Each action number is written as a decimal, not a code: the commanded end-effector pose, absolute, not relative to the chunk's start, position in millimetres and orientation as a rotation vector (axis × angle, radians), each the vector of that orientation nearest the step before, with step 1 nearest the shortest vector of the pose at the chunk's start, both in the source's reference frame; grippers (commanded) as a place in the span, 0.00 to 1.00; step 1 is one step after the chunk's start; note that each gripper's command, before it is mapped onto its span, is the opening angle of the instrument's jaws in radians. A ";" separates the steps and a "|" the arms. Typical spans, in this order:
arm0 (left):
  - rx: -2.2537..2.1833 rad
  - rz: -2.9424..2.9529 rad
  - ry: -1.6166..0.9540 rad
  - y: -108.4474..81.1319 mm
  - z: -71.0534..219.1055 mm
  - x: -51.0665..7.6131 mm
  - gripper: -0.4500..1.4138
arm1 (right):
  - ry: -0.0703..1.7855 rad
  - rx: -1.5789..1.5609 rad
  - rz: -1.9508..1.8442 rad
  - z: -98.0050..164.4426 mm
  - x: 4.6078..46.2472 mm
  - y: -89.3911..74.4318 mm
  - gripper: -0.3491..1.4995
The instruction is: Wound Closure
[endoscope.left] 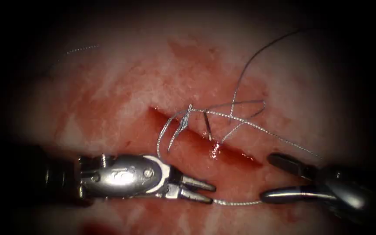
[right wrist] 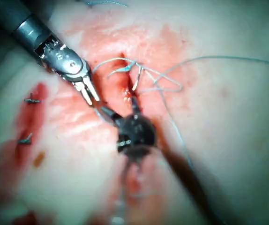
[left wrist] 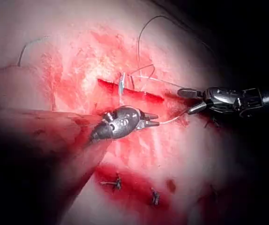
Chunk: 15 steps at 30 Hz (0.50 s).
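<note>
Pale pink pork-belly tissue (endoscope.left: 109,100) with dark red slanting cut (endoscope.left: 236,154), grey braided thread (endoscope.left: 257,127) looped across it, left silver tool (endoscope.left: 200,191) jaws slightly parted, thread at their tip, right dark tool (endoscope.left: 271,178) jaws spread, lower jaw touching thread, curved needle unclear.

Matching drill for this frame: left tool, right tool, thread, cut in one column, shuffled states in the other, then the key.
1 left tool
2 right tool
3 thread
4 cut

a crossed loops over the cut, one strand running between the tools
b jaws spread wide, holding nothing
c slanted slit in the tissue, wet with red fluid
d jaws narrowly apart, thread at lower tip, not clamped

Pairs: 1-d, 2-b, 3-a, 4-c. I cannot make out the needle among the loops.
</note>
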State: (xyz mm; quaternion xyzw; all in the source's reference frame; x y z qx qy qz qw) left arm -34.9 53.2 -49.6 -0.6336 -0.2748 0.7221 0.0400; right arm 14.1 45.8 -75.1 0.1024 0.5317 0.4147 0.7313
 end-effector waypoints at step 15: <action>-1.650 1.902 -1.256 50.9 -52.1 -33.9 0.05 | 1.172 0.228 0.911 -74.6 14.8 45.3 0.88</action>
